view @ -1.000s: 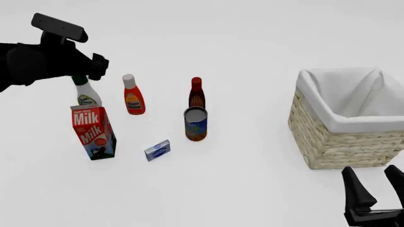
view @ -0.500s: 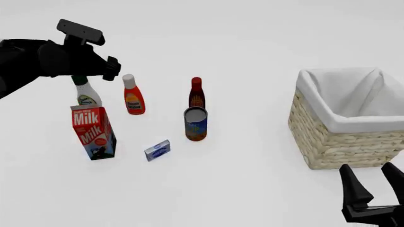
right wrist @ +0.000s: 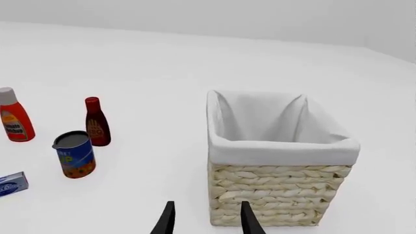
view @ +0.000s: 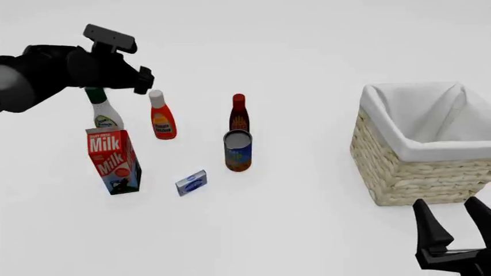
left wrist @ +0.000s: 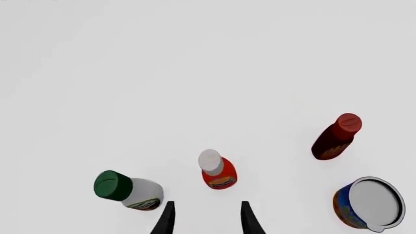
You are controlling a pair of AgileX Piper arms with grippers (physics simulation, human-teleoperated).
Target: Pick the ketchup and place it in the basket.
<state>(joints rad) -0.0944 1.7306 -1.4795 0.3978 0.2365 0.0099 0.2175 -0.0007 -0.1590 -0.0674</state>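
Observation:
The ketchup [view: 162,118] is a red squeeze bottle with a pale cap, standing upright in the left half of the table. It also shows in both wrist views [left wrist: 217,173] [right wrist: 14,122]. My left gripper [view: 142,80] hovers above it, slightly to its left. In the left wrist view this gripper [left wrist: 206,217] is open and empty, and the bottle sits just beyond the gap between the fingers. The wicker basket [view: 406,175] with white lining stands at the right [right wrist: 273,185]. My right gripper [view: 454,233] is open and empty near the table's front right, in front of the basket [right wrist: 206,217].
A white bottle with a green cap [view: 103,112] stands just left of the ketchup. A milk carton [view: 114,161] is in front of that bottle. To the ketchup's right are a dark red bottle [view: 238,114] and a can [view: 238,150]. A small blue box [view: 191,183] lies nearer the front.
My left arm has moved rightward, from over the green-capped bottle towards the ketchup. The right gripper has barely shifted. No object has moved.

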